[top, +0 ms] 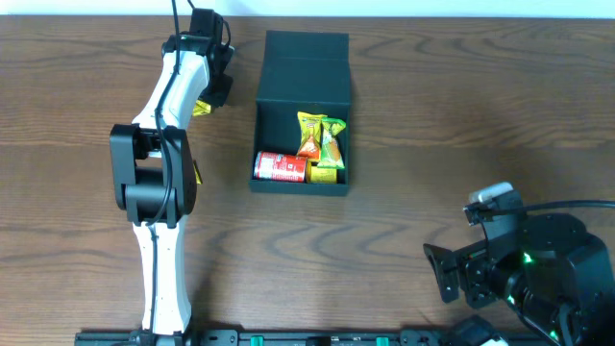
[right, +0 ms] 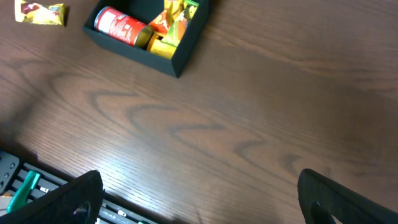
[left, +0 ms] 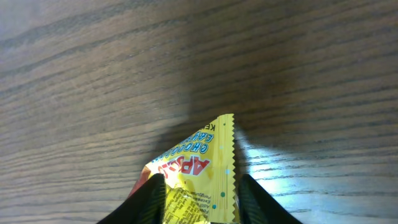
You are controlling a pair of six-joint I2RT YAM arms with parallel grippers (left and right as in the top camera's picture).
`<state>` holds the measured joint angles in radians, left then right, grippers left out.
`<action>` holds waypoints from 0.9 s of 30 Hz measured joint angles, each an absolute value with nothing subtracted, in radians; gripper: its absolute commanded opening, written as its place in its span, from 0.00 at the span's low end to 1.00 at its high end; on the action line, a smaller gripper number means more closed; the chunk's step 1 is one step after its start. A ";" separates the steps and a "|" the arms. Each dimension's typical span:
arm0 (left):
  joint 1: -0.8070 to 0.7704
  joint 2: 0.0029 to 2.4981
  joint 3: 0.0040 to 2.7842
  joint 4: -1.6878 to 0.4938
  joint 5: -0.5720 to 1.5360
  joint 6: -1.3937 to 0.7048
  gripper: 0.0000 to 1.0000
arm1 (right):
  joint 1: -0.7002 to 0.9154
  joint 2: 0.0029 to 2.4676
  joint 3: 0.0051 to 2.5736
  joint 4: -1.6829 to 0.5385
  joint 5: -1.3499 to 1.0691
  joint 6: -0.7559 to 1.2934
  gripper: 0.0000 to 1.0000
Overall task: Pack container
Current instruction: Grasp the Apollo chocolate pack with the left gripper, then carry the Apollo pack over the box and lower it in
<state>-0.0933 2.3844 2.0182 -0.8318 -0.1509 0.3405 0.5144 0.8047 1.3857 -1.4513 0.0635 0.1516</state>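
Note:
A yellow snack packet (left: 199, 155) lies on the wood table, its serrated edge pointing away from the camera. My left gripper (left: 202, 182) has closed in on it, one black finger against each side, the left side crumpled. From above, that gripper (top: 213, 91) sits left of the container (top: 303, 58), with a corner of the packet (top: 202, 108) showing. The container is a dark square box with its flap lid open at the back. It holds a red can (top: 281, 168) and some yellow and orange packets (top: 320, 139). My right gripper (right: 199, 186) is wide open and empty at the near right (top: 444, 274).
A second yellow packet (right: 40, 12) lies on the table left of the container (right: 180, 59), partly under the left arm (top: 154, 183) from above. A black rail (top: 288, 336) runs along the table's front edge.

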 measured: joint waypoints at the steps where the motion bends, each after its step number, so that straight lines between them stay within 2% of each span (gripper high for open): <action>1: -0.093 2.385 2.018 -0.832 -0.149 0.342 0.33 | 0.514 0.805 1.386 -1.451 0.064 0.151 0.99; 6: -0.093 2.391 2.018 -0.833 -0.141 0.345 0.21 | 0.514 0.805 1.386 -1.450 0.064 0.151 0.99; 10: -0.093 2.398 2.018 -0.836 -0.141 0.352 0.06 | 0.514 0.805 1.386 -1.450 0.064 0.151 0.99; 17: -0.094 2.402 2.018 -0.848 -0.148 0.360 0.06 | 0.514 0.805 1.386 -1.450 0.064 0.151 0.99; 27: -0.120 2.402 2.032 -0.925 -0.279 0.333 0.06 | 0.514 0.805 1.386 -1.426 0.064 0.151 0.99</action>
